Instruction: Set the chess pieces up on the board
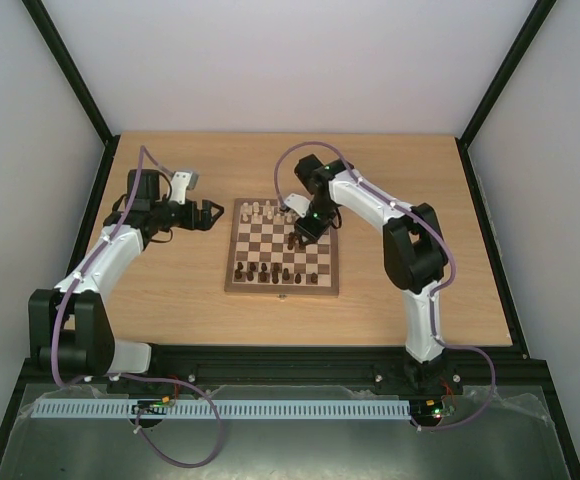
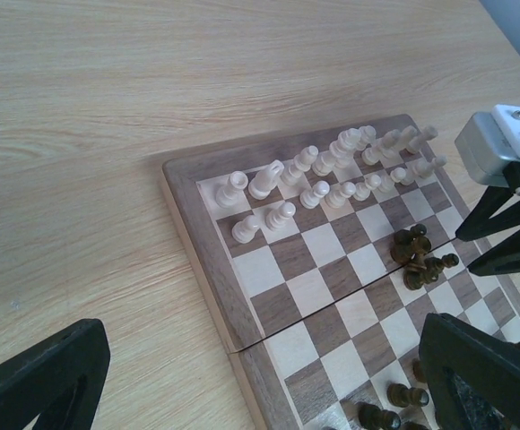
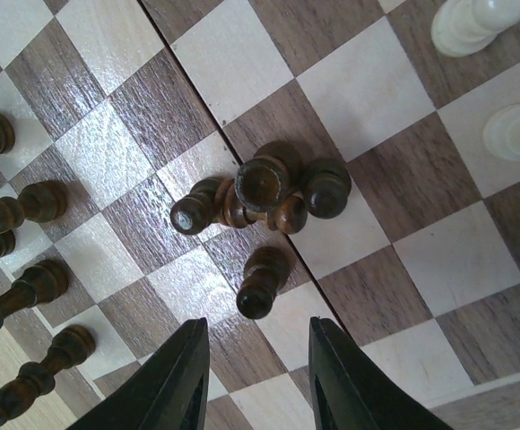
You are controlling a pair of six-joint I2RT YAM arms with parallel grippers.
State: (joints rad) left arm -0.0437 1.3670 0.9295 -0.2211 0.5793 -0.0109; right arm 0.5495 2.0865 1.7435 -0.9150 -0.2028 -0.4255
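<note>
Arm bases: two black mounts at the bottom of the overhead view, the left arm base (image 1: pixel 70 330) at lower left and the right arm base (image 1: pixel 425 365) at lower right
Table (image 1: pixel 170 300): pale wood-grain top filling the middle of the overhead view
Board (image 1: pixel 280 291): square, checkered dark brown and tan inside a brown border, lying flat at the centre of the overhead view
Left gripper (image 1: pixel 216 213): just left of the board's upper left corner, over bare table; jaws spread wide, nothing between them
Right gripper (image 1: pixel 305 232): over the board's right half, pointing down; jaws parted and holding nothing, with its two black fingers (image 3: pixel 184 385) at the bottom edge of its wrist view
Pale pieces (image 1: pixel 260 211): cream, standing in two rough rows along the board's upper edge
Dark pieces (image 1: pixel 275 272): brown, ranged along the board's lower edge
Dark heap (image 3: pixel 264 188): several brown pieces bunched and touching at the middle of the right wrist view, some tipped over
Lone dark piece (image 3: pixel 260 282): standing upright just below the heap, just above the gap between the right fingers
</note>
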